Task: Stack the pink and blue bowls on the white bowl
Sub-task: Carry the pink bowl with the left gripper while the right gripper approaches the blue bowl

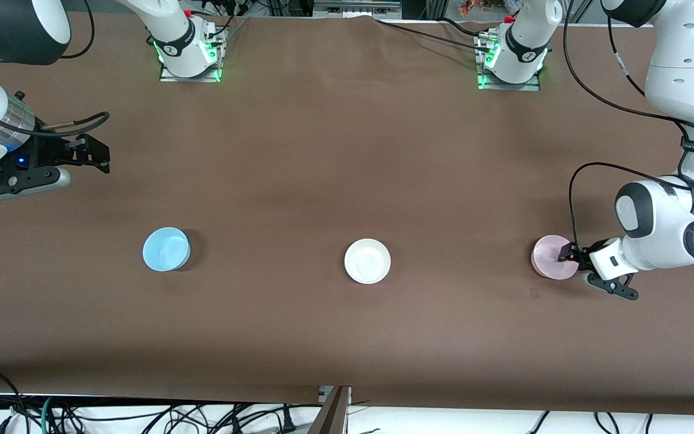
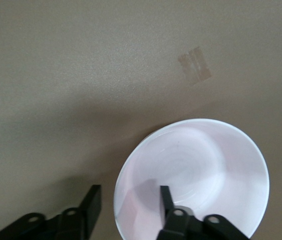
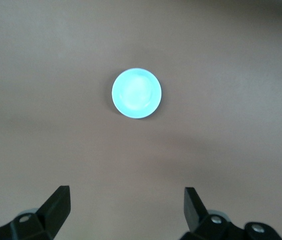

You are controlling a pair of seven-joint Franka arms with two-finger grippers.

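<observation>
The pale pink bowl (image 1: 550,257) sits at the left arm's end of the table. My left gripper (image 1: 566,255) is low at its rim and open: in the left wrist view (image 2: 129,192) one finger (image 2: 167,197) is inside the pink bowl (image 2: 201,165) and the other finger is outside the rim. The white bowl (image 1: 367,260) sits in the table's middle. The sky blue bowl (image 1: 166,249) sits toward the right arm's end and also shows in the right wrist view (image 3: 136,93). My right gripper (image 1: 99,158) hangs open and empty in the air above the table, and its own view (image 3: 126,192) shows the same.
The three bowls lie in one row across the brown table (image 1: 347,150). A small tape mark (image 1: 535,293) is on the cloth just nearer the front camera than the pink bowl. Cables hang along the table's front edge.
</observation>
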